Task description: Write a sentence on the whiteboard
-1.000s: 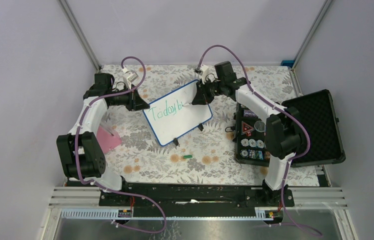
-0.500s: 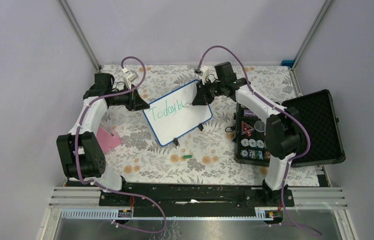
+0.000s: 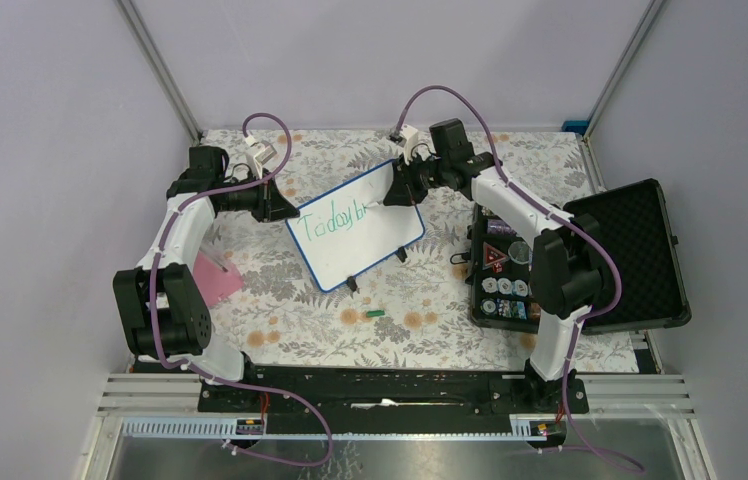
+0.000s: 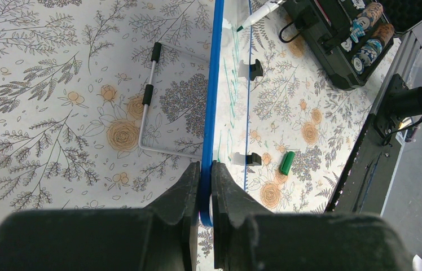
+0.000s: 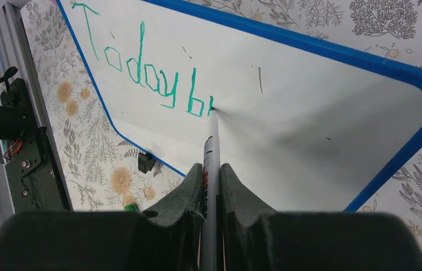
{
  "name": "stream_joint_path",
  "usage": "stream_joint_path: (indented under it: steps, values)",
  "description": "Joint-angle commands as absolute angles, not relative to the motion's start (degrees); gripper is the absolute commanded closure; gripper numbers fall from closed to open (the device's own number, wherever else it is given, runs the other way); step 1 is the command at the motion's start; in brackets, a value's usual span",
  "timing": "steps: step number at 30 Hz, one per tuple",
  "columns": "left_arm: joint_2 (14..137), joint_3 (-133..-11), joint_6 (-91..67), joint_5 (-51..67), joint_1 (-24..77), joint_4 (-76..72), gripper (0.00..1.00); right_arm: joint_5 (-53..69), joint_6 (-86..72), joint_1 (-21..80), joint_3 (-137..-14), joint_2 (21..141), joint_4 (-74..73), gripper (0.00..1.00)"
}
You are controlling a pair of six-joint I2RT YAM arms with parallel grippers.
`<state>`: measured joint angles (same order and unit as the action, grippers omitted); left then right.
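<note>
Your right gripper (image 5: pixel 212 169) is clamped narrow on the marker (image 5: pixel 211 144). Its tip touches the whiteboard (image 5: pixel 310 130) straight ahead of the fingers, at the end of the sentence (image 5: pixel 141 73), which reads "Today b" plus one more green stroke. Your left gripper (image 4: pixel 206 167) pinches the board's blue edge, and the board stretches away edge-on ahead of it. A green cap (image 4: pixel 286 162) lies on the table just right of those fingers.
</note>
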<state>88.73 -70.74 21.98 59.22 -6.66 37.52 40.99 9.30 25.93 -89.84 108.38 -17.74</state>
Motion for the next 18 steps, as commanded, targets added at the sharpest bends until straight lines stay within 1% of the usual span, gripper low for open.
stream_joint_path:
  steps: [1, 12, 18]
  values:
    - [88.05, -70.55, 23.63, 56.77, -6.59, 35.73, 1.00, 39.28, 9.07, 25.92, -92.85, 108.53, -16.35, 1.00]
    - [88.07, -70.67, 23.64, 56.71, -6.58, 35.77, 1.00, 38.58, 9.12, 25.05, -92.86, 108.29, -16.51, 1.00]
    - [88.01, -70.71, 23.62, 56.69, -6.57, 35.77, 1.00, 40.51, 10.21, 25.05, -92.30, 106.81, -17.89, 1.00]
